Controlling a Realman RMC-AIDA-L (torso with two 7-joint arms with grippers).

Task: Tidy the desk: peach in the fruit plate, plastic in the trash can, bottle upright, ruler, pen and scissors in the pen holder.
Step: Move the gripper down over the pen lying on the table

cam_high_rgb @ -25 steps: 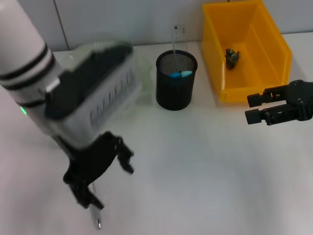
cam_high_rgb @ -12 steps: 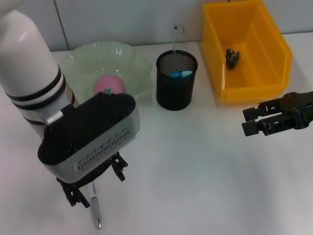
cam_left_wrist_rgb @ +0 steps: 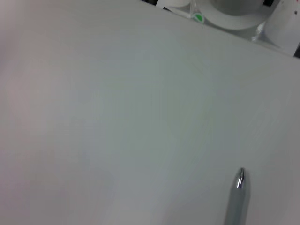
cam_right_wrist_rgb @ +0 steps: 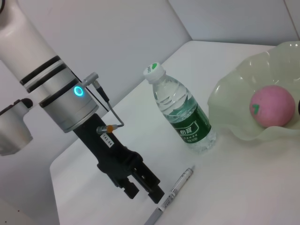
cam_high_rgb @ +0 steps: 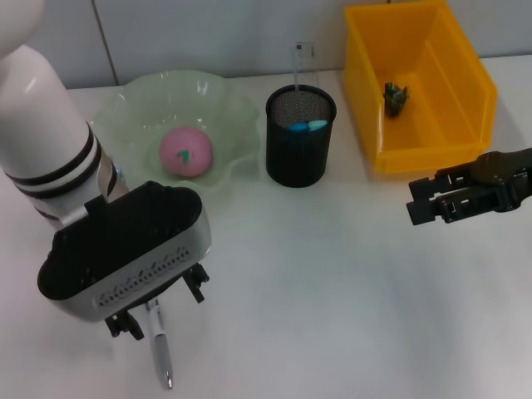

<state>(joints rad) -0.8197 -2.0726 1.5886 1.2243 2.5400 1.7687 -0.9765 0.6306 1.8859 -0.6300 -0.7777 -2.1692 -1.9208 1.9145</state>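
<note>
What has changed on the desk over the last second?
The left gripper has swung toward the desk's near edge and now sits over the pen, fingers open around it, not yet closed. That uncovered the plate and peach. The right gripper drifted slightly left, still open. Pen, holder, bin and bottle stayed put.

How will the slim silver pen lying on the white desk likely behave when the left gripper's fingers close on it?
The slim silver pen looks round and smooth, so it may roll or slip. It lies flat on the white desk, leaving little to grip. The left gripper straddles one end, so the pen might tilt when lifted.
</note>
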